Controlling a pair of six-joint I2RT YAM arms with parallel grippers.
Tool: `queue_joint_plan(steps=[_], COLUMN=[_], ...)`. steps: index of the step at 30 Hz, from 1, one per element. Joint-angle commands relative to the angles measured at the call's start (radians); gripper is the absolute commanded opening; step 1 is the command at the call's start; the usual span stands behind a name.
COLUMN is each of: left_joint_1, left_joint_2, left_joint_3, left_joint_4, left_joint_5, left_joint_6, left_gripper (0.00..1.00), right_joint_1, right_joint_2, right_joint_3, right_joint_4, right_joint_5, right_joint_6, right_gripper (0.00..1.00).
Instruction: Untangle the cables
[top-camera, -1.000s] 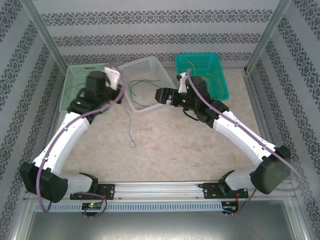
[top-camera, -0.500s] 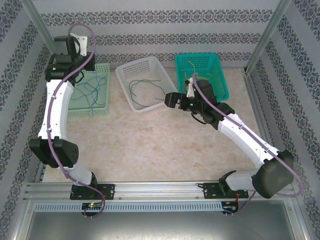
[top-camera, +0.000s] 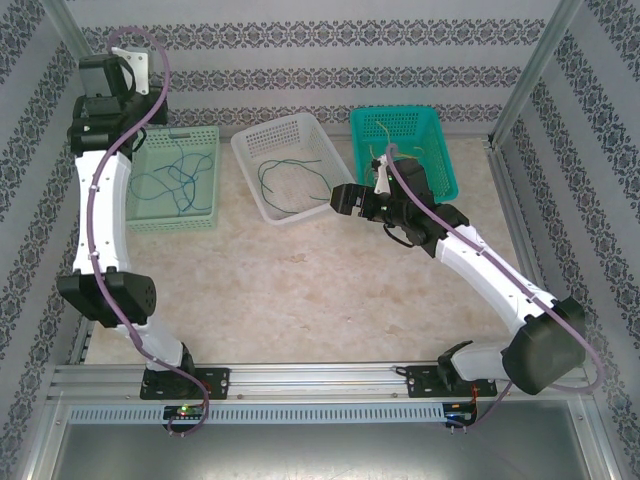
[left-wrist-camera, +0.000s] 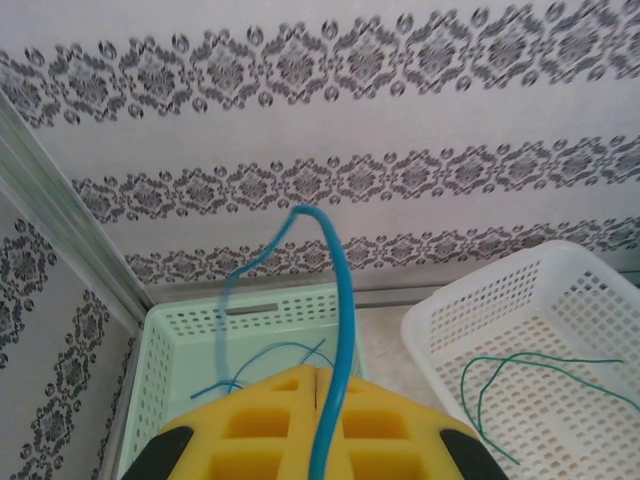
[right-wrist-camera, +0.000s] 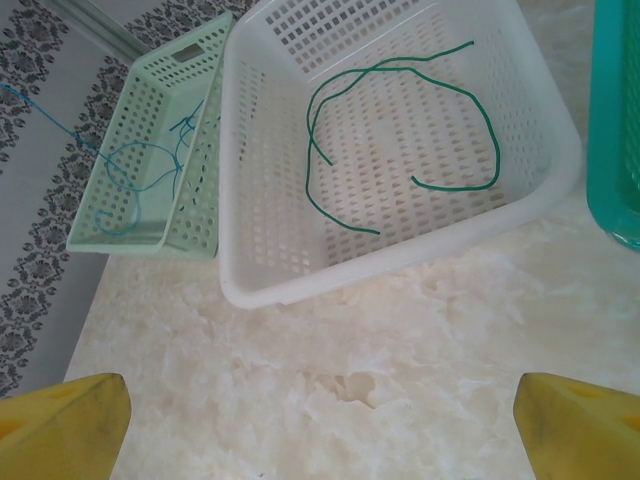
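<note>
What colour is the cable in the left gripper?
Blue. The cable shows best in the left wrist view, pinched in the shut left gripper.

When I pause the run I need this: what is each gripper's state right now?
Left gripper: closed on a blue cable.
Right gripper: open, holding nothing.

Lab test cell: aluminium frame (top-camera: 535, 70), wallpapered walls (top-camera: 320, 75)
</note>
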Motion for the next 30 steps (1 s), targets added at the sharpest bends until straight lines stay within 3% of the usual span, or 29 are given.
queue_joint_plan(steps=[1,13,20,24,26,27,28,30], left_joint_1=[0.021,0.065,0.067,0.067,0.067,0.067,0.067,0.067], left_joint_2=[0.025,0.185,0.249,0.271,0.307,0.322,0.335,0.333], left_joint_3=[0.037,-0.126,-0.258,-0.339,-0.308,-0.29,-0.272,-0.264], left_joint_4=[0.044,0.087,0.03,0.064,0.016,-0.007,-0.03,-0.039], left_joint_5=[0.016,0.075,0.141,0.169,0.155,0.138,0.124,0.11], left_joint_6=[0.018,-0.054,-0.152,-0.184,-0.196,-0.207,-0.214,-0.23], left_gripper=[0.0,0.0,0.01,0.07,0.19,0.34,0.57,0.78], right_joint_1=[-0.007,-0.005,-0.015,-0.033,-0.043,-0.048,-0.055,-0.07], right_joint_2=[0.008,0.037,0.014,-0.022,-0.047,-0.058,-0.07,-0.092], right_joint_3=[-0.009,-0.003,-0.066,-0.108,-0.123,-0.128,-0.134,-0.145], right_joint_4=[0.011,-0.011,-0.046,-0.045,-0.048,-0.051,-0.056,-0.066], right_joint_5=[-0.005,-0.007,0.091,0.132,0.137,0.142,0.144,0.148], right_joint_6=[0.005,0.011,-0.071,-0.104,-0.117,-0.123,-0.128,-0.138], right_gripper=[0.98,0.98,0.98,0.98,0.98,0.98,0.98,0.98])
